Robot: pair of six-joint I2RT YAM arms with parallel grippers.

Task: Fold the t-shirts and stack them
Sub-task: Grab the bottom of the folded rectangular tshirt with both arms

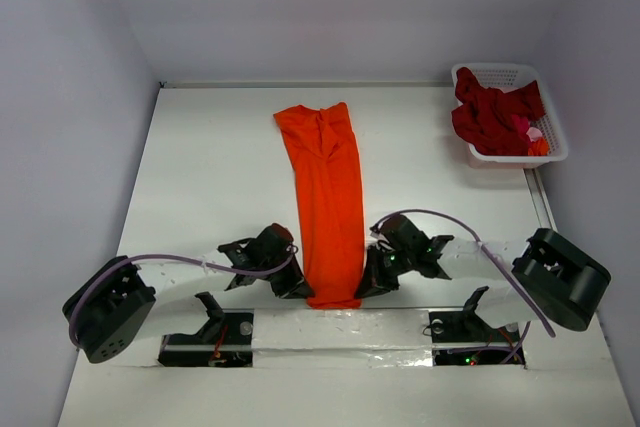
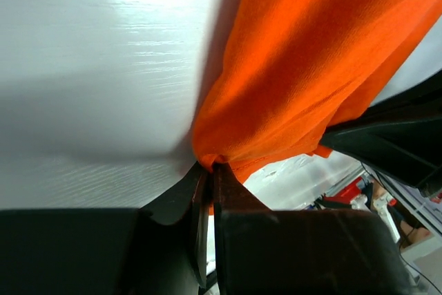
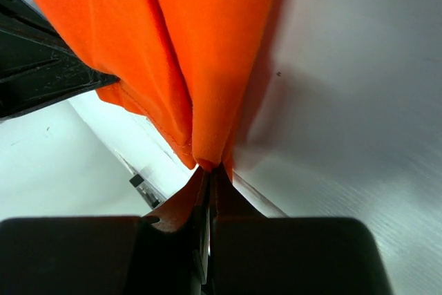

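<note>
Pinching the near hem of the orange-red t-shirt, the left fingers and right fingers are each closed on one near corner. The shirt, folded into a long narrow strip, lies down the middle of the white counter, with bare counter along both long edges. A white lattice basket at the far right holds dark crimson t-shirts, apparently with pink pieces. Pale walls enclose three sides.

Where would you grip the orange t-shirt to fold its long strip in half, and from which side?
Its two near-end corners, one from each side. The orange t-shirt lies as a narrow lengthwise strip, so those corners are exposed; the left gripper and right gripper are shut there.
</note>
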